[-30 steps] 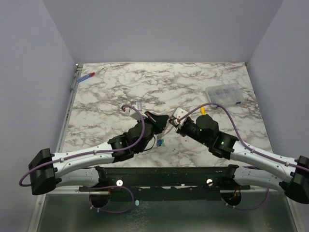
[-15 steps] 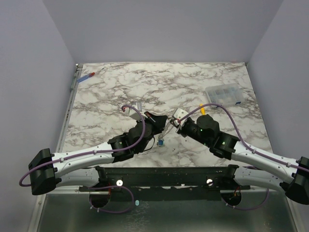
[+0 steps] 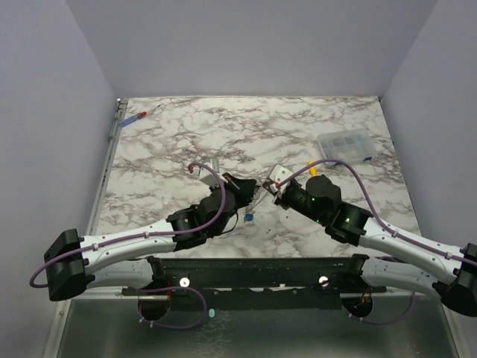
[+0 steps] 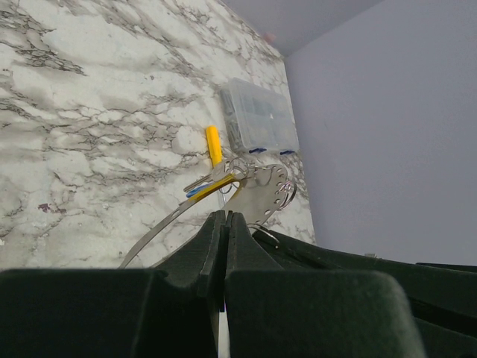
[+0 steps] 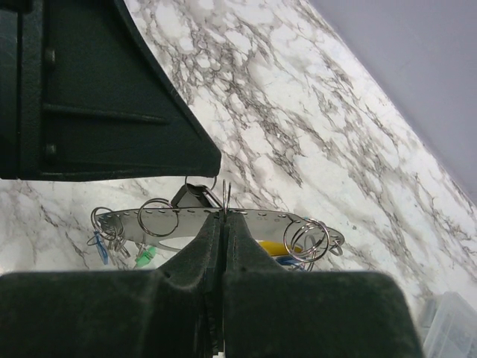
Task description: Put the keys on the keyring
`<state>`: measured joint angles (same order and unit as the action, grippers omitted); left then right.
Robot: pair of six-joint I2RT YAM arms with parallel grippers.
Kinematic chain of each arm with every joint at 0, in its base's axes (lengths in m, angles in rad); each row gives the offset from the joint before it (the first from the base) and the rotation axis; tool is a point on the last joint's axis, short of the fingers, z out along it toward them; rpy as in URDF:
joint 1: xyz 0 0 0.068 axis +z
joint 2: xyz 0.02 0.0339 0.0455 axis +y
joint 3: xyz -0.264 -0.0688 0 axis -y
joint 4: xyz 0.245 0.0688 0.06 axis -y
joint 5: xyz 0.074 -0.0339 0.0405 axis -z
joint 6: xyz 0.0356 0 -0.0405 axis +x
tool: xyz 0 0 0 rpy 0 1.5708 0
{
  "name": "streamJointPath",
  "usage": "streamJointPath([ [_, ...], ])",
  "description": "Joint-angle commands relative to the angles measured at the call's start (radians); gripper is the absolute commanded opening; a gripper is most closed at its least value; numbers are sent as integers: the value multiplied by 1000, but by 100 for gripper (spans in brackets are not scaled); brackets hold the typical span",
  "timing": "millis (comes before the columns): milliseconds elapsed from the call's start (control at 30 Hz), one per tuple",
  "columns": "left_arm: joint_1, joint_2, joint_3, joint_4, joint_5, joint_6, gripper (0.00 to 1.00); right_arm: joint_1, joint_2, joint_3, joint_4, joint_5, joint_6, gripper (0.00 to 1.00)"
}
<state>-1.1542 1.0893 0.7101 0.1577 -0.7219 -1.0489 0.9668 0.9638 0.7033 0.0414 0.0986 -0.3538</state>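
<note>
Over the counter [image 3: 223, 127], left jaws apparently pinch the keyring [image 5: 261, 218]; right jaws clamp it too, keys [image 5: 144, 258] dangling.

No text, label, brand or number is showing readably in any view, not even on the clear plastic compartment box [image 3: 344, 143] at upper right.

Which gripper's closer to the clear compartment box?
Right. The right gripper sits to the near-left of the clear compartment box; the left gripper is farther left, beyond it.
</note>
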Motion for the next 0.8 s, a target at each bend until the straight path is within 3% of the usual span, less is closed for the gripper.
streamJointPath([
  [0, -5, -7, 0, -22, -22, 20, 0, 1, 1, 39, 6, -18, -46, 1],
  [333, -5, -29, 18, -63, -55, 26, 0, 1, -61, -15, -40, -92, -225, 1],
  [767, -5, -4, 43, -56, -32, 6, 0, 10, -2, 16, -66, -230, -179, 1],
])
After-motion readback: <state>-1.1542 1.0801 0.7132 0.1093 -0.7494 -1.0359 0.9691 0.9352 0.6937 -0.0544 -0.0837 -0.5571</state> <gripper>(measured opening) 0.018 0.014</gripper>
